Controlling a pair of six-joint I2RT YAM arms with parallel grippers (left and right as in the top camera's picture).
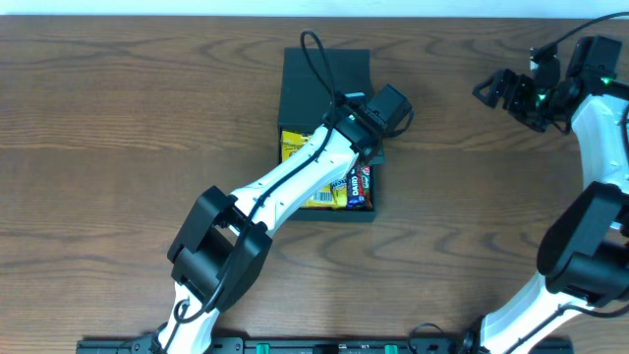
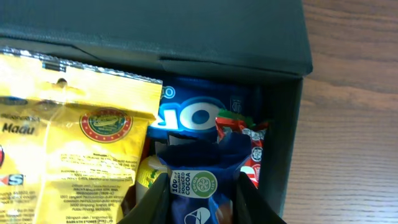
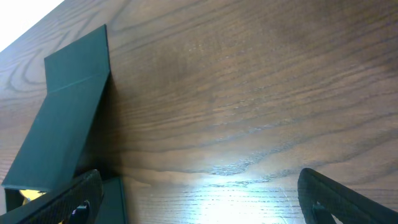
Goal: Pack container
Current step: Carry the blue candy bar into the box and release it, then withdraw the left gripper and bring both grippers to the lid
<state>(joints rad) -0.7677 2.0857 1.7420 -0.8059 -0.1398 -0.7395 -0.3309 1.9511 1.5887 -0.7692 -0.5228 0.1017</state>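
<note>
You are reaching your left arm (image 1: 295, 182) across the open container (image 1: 349, 69), with the left gripper (image 1: 365, 155) hanging low over the yellow packet (image 1: 292, 147) and the blue and red wrappers (image 1: 360, 189). Your right gripper (image 1: 499, 90) is hovering, jaws spread, above the wooden table (image 1: 118, 118).

Seen from overhead, the left arm (image 1: 295, 182) lies across the container (image 1: 324, 74) and hides the middle of its open compartment. Most of the print on the packets there is too small to read. In the left wrist view, the yellow packet (image 2: 68, 143) inside the container runs off the left edge. The blue wrapper (image 2: 196, 177) pinched in the left gripper (image 2: 196, 208) runs off the bottom edge. The right wrist view cuts the container off at its lower left corner.
</note>
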